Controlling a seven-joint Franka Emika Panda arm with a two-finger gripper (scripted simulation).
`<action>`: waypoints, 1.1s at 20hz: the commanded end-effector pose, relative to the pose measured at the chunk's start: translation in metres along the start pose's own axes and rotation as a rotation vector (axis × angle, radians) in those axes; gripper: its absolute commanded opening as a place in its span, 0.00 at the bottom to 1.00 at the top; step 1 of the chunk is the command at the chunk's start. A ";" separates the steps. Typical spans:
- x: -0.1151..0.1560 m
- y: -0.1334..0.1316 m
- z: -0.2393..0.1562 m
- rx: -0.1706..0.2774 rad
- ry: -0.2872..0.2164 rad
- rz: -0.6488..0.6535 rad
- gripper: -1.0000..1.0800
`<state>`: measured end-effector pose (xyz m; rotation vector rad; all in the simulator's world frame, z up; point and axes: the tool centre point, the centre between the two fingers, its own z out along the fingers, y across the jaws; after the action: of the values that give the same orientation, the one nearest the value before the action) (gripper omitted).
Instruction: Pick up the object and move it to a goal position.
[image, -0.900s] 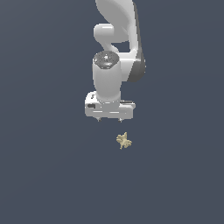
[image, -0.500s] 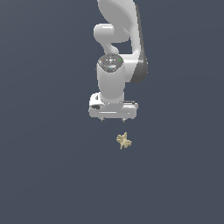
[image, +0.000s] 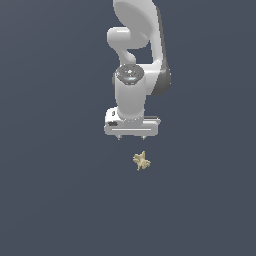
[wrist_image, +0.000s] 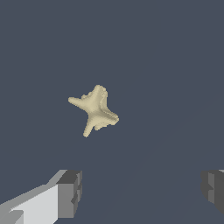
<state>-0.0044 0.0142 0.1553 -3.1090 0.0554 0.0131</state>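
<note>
The object (image: 141, 160) is a tiny pale tan-yellow lumpy figure with several stubby projections, lying on the dark grey floor. In the wrist view it (wrist_image: 95, 110) lies beyond the fingertips, apart from them. My gripper (image: 131, 137) hangs from the white arm, pointing down, just above and slightly to the exterior view's left of the object. Its two fingers (wrist_image: 70, 193) stand wide apart with nothing between them. The gripper is open and empty.
A uniform dark grey floor (image: 55, 190) spreads all around. No other objects, containers or edges show in either view.
The arm has swung to the exterior view's right and come lower, so the gripper now sits closer above the object. The object has not moved.
</note>
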 end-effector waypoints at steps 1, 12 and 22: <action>0.002 -0.002 0.003 -0.002 0.000 -0.020 0.96; 0.032 -0.031 0.040 -0.025 0.001 -0.264 0.96; 0.047 -0.050 0.065 -0.033 0.002 -0.412 0.96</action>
<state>0.0426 0.0629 0.0931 -3.0889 -0.5679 0.0021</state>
